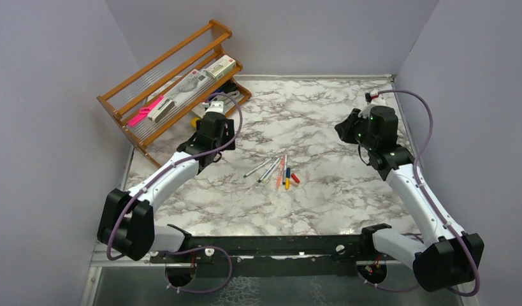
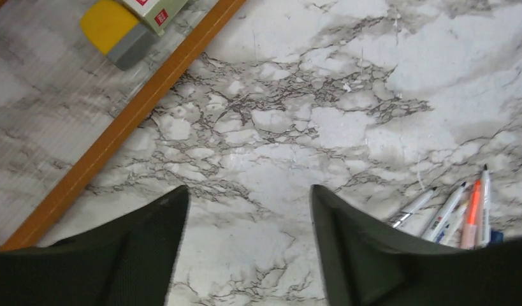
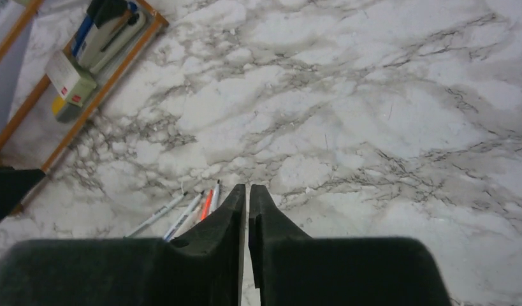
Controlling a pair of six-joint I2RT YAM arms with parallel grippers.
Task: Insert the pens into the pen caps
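Looking down, table: a white marble-patterned tabletop (image 1: 322,115) walled by pale lilac panels.
Pens: thin grey-white marker pens (image 1: 269,168) and one salmon-orange pen (image 1: 279,177), fanned loosely at the table's centre, well apart from both arms.
Caps: a tiny red cap (image 1: 295,178) and short yellow and dark blue pieces (image 1: 287,181), just beside the fan at its 4 o'clock.
Rack: an orange-brown wooden slatted rack (image 1: 175,57) at 10 o'clock from the pens, against the left wall.
Rack contents: a bright pink bar (image 1: 145,111) and white boxes (image 1: 218,67) lying on its shelves.
Arms: the left arm (image 1: 175,169) reaches to the rack's near rail; the right arm (image 1: 405,175) is raised at 2 o'clock from the pens.
Left wrist view: the left gripper (image 2: 248,191) hangs over bare marble, fingers wide apart with nothing between them.
Left surroundings: the rack's rail crosses at 10 o'clock, with a yellow-and-grey block (image 2: 111,29) behind it; the pens lie at 4 o'clock, partly hidden by the right-hand finger.
Right wrist view: the right gripper (image 3: 247,188) has its fingers drawn nearly together, a thin slit between, clamping nothing.
Right surroundings: the pens show at 8 o'clock just beside the fingertips, and the rack is at 10 o'clock with a white red-marked box (image 3: 70,80).
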